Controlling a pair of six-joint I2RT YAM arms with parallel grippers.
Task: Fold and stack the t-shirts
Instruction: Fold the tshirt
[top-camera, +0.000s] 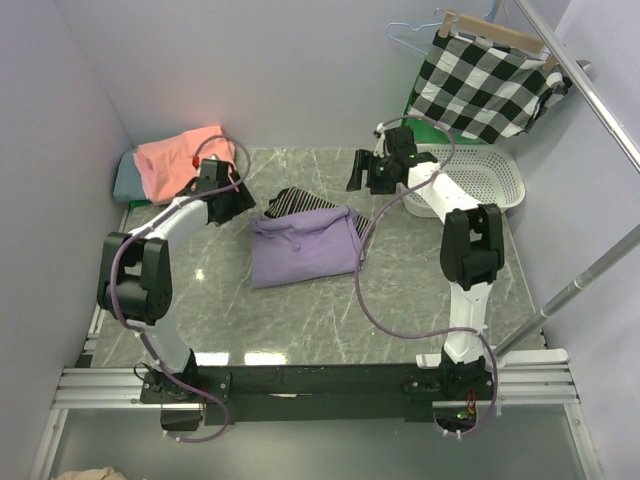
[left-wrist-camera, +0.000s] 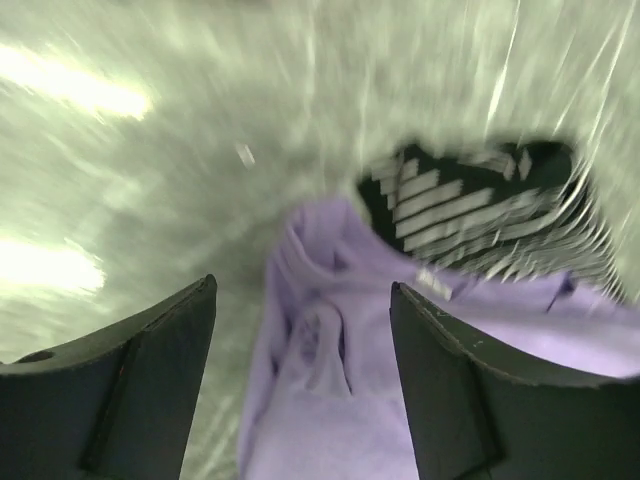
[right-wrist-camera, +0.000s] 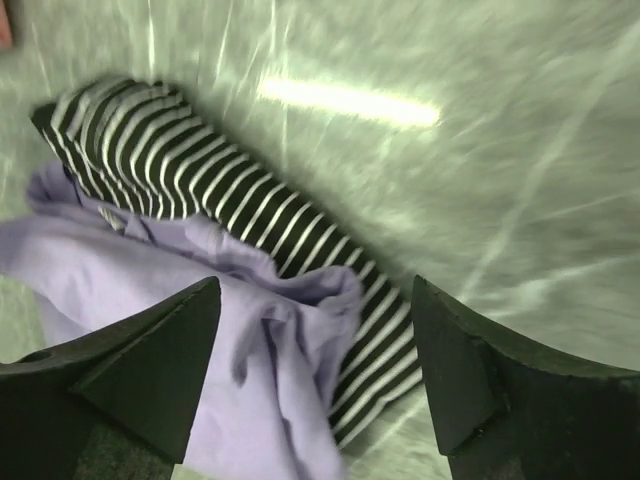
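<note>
Near the lavender shirt (top-camera: 305, 245), left pincer (left-wrist-camera: 302, 290) and right pincer (right-wrist-camera: 315, 285) gape empty; checked cloth (top-camera: 480, 85) shows only overhead.

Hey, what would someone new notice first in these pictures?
A lavender t-shirt lies mid-table over a black-and-white striped garment, flanked by the open left end effector and right end effector. A salmon-pink t-shirt sits in the back-left corner; a checked cloth hangs back right.

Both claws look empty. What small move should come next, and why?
Probably the left gripper reaches down to the two garments mid-table: it and the right gripper are open and empty, and the lavender t-shirt already lies folded on the striped garment.
</note>
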